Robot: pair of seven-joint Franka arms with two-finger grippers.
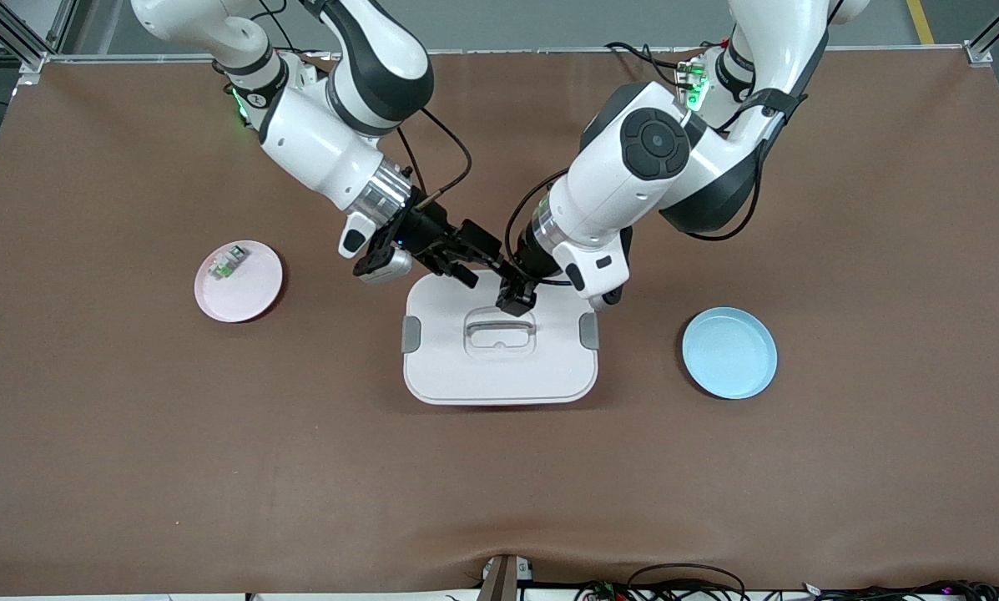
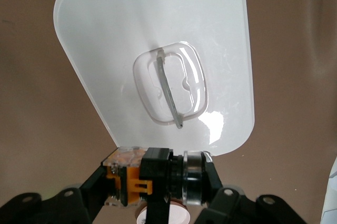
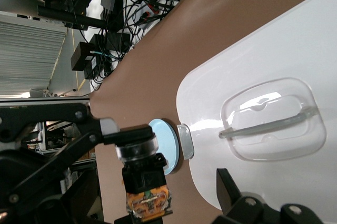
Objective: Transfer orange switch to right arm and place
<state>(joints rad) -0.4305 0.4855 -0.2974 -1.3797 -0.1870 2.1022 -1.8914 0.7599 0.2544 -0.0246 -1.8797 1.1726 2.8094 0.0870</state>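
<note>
Nearest the front camera lies the white lid [image 1: 499, 367] with its clear handle, between the blue plate [image 1: 729, 352] toward my left arm's end and the pink plate [image 1: 239, 281] toward my right arm's end. That pink plate carries a small clear-grey part [image 1: 224, 264]. Over the lid's edge nearest my bases, my left gripper [image 2: 155, 182] is clamped on the orange switch [image 2: 152, 176]. My right gripper [image 1: 474, 255] hangs just beside it, fingers spread wide, not gripping anything.
</note>
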